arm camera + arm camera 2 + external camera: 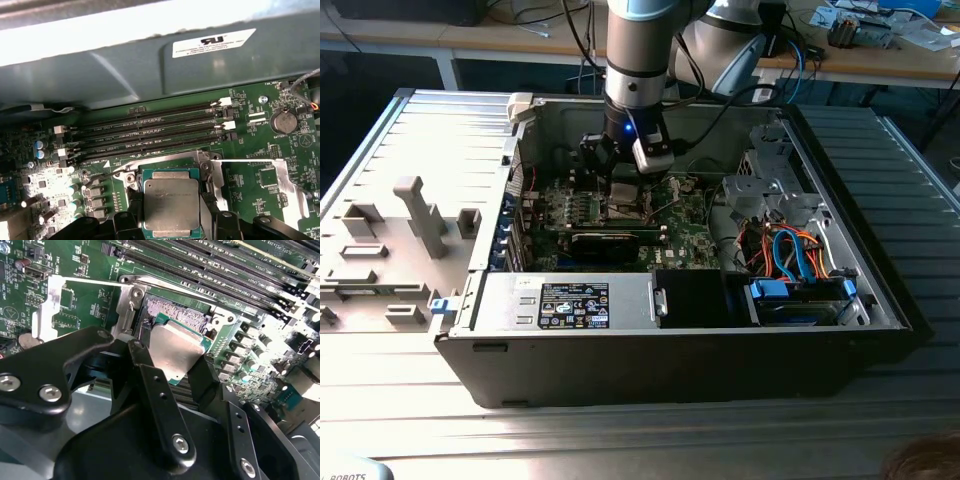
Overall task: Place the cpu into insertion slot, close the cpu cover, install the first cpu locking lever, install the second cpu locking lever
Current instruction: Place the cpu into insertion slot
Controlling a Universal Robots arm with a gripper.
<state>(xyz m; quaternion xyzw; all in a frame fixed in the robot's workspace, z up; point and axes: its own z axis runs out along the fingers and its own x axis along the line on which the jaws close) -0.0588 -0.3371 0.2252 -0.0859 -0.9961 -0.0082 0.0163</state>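
Cpu gripped between hand fingers, above insertion slot.

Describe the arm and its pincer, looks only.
The arm is a silver-grey cylinder with a black wrist section showing a small blue light. The pincer has matte black, angular linkage fingers fastened with silver screws.

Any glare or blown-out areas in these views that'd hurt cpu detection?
First wrist view: grey sheet-metal case wall blown out white along its rim; flat square silver-grey cpu evenly lit. Second wrist view: cpu top washed pale by glare. Exterior view: green circuit board dim, blue light glows on arm.
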